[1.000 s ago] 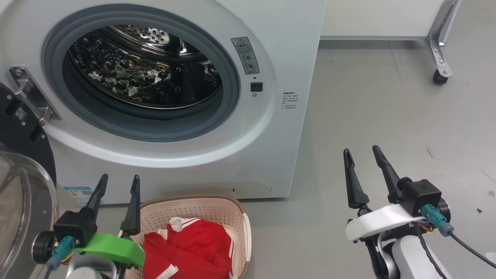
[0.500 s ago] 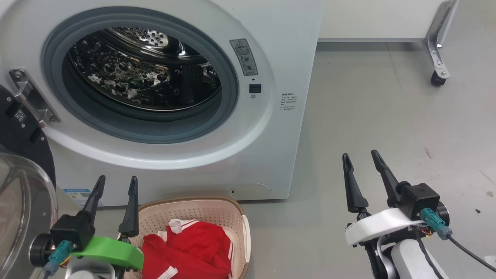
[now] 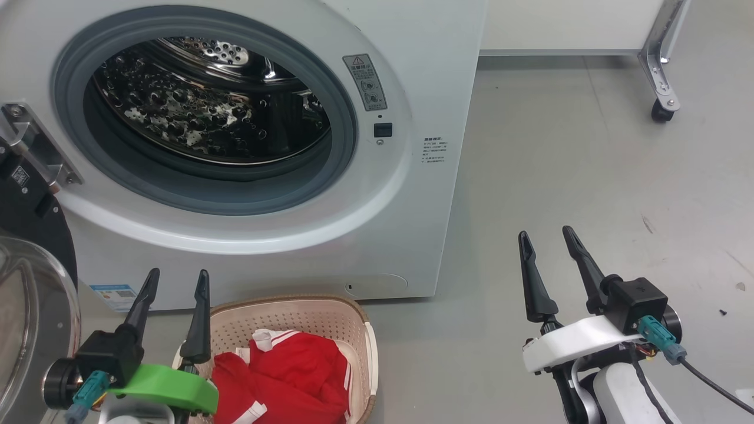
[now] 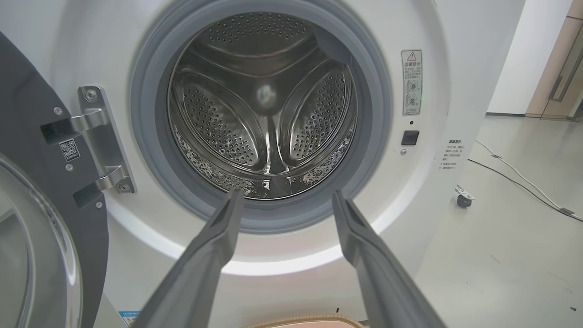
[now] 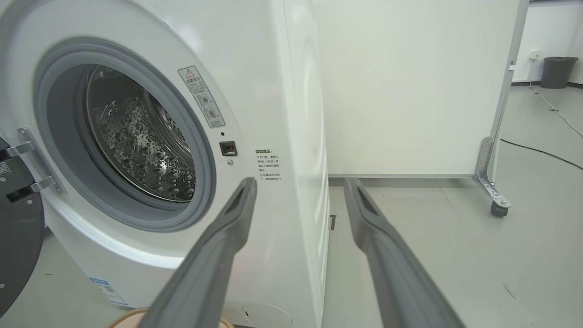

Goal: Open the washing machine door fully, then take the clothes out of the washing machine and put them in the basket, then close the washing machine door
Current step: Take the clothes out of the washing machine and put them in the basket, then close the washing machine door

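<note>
Clothes (image 3: 288,371): 1 red heap in 1 basket (image 3: 306,321).

Lab or test hall, not a home laundry. Washer (image 3: 436,88) stands free on a bare grey floor (image 3: 589,176). Beside it is a white partition (image 5: 401,91) on a metal foot with a caster (image 5: 498,208). A loose cable (image 5: 537,152) runs across the floor, and a dark bin (image 5: 554,72) stands by the far white wall.
</note>
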